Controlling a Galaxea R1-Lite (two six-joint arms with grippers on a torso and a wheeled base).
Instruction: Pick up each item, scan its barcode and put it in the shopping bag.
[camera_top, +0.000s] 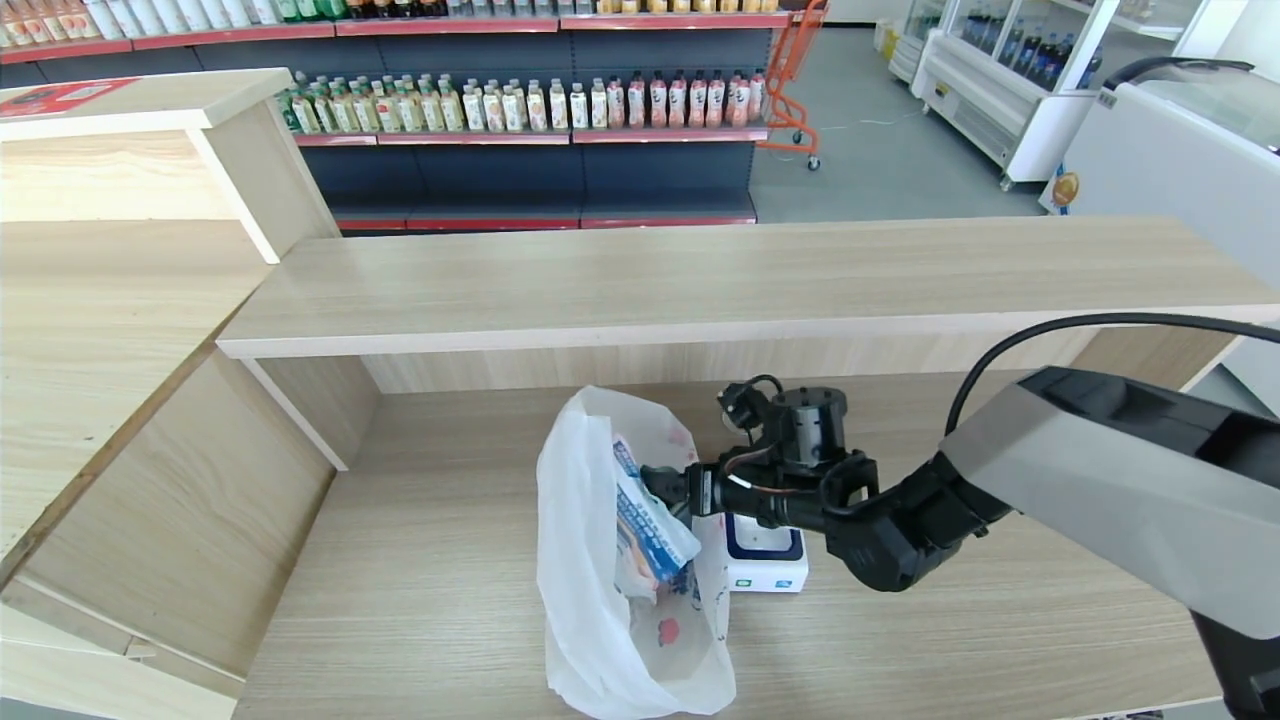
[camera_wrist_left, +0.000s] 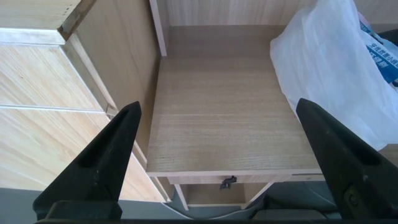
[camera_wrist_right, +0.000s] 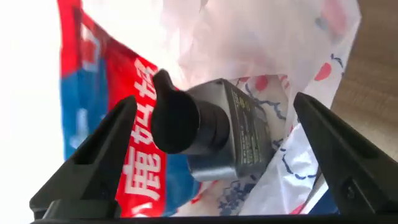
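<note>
Right gripper (camera_top: 662, 482) in the shopping bag (camera_top: 575, 540) mouth at 9 o'clock of the scanner (camera_top: 768, 572), fingers wide open around a grey, black-capped item (camera_wrist_right: 239, 134) lying inside; pulling out may snag the thin plastic and topple the bag.

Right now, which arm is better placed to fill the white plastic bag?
Right, probably: the right fingers sit at the white plastic shopping bag's mouth, while the left fingers face wooden counter beside it.

Right pincer (camera_wrist_right: 352, 182) spread wide, left pincer (camera_wrist_left: 219, 104) spread too
</note>
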